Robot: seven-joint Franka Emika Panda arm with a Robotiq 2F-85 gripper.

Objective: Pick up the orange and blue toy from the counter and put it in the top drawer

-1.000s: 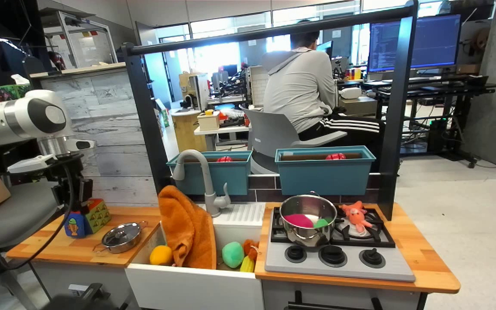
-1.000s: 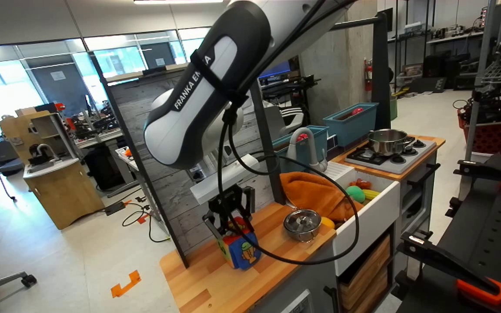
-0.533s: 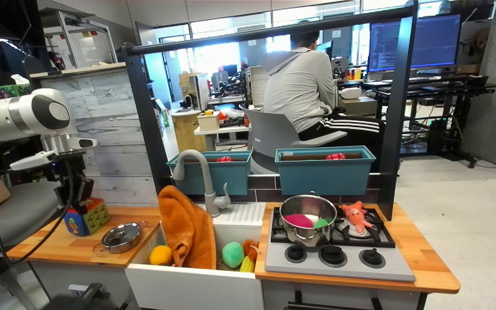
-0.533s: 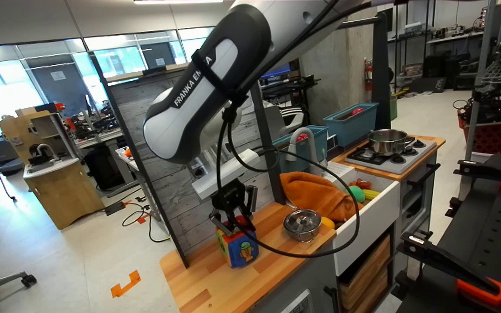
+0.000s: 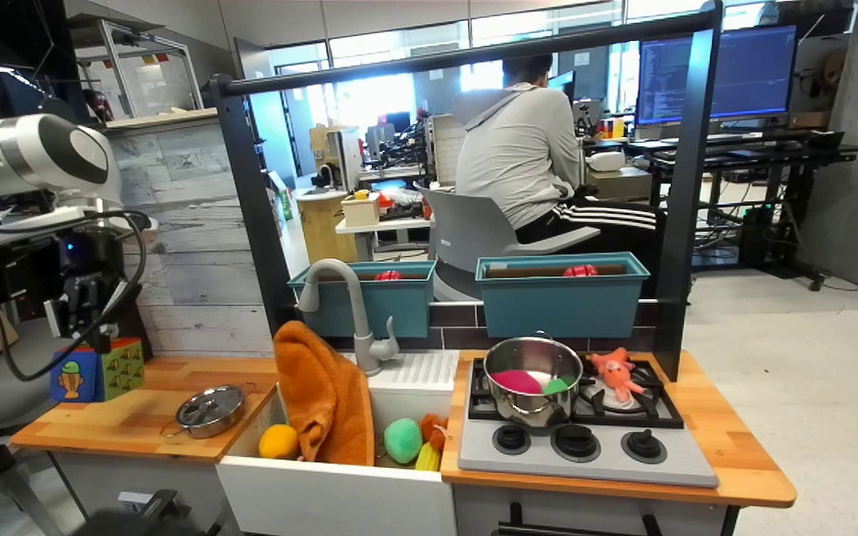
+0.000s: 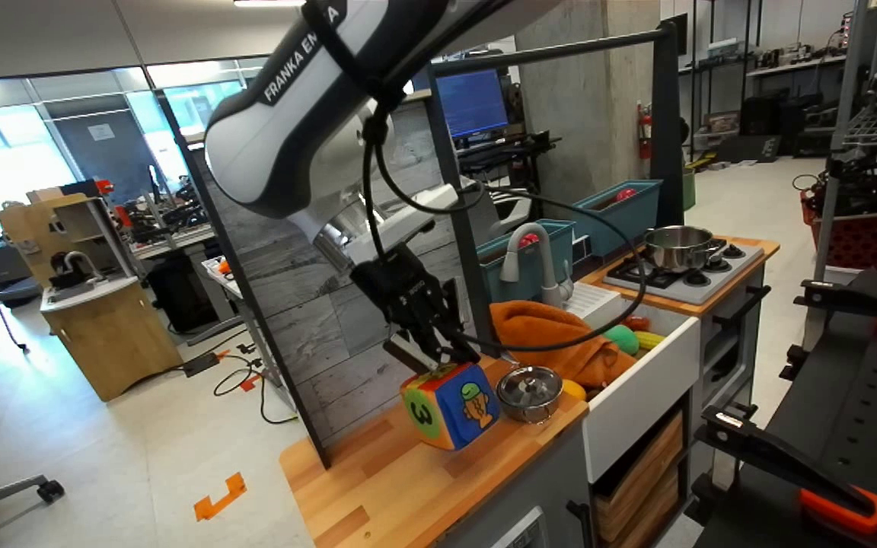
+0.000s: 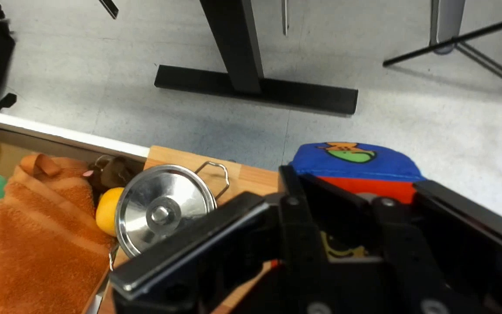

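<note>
The orange and blue toy is a chunky cloth block (image 5: 120, 368) with blue, green, red and yellow patches. It also shows in an exterior view (image 6: 470, 403) and in the wrist view (image 7: 357, 157). My gripper (image 6: 446, 361) is shut on the toy's top, and its narrow fingertips (image 7: 302, 176) partly hide the toy's upper face. The toy hangs tilted, a little above the left end of the wooden counter (image 6: 377, 472). The counter also shows in an exterior view (image 5: 176, 372). The top drawer is out of view.
A lidded metal pan (image 6: 530, 392) stands on the counter close to the toy. A sink basin with a draped orange cloth (image 5: 332, 406) and toy food lies beyond it. A faucet (image 5: 358, 313) and a stove with a pot (image 5: 537, 380) stand farther along. A black post edges the wall panel.
My arm has risen with the toy in the gripper. The toy left the counter, turned and tilted; it moved left in an exterior view and toward the pan in an exterior view.
</note>
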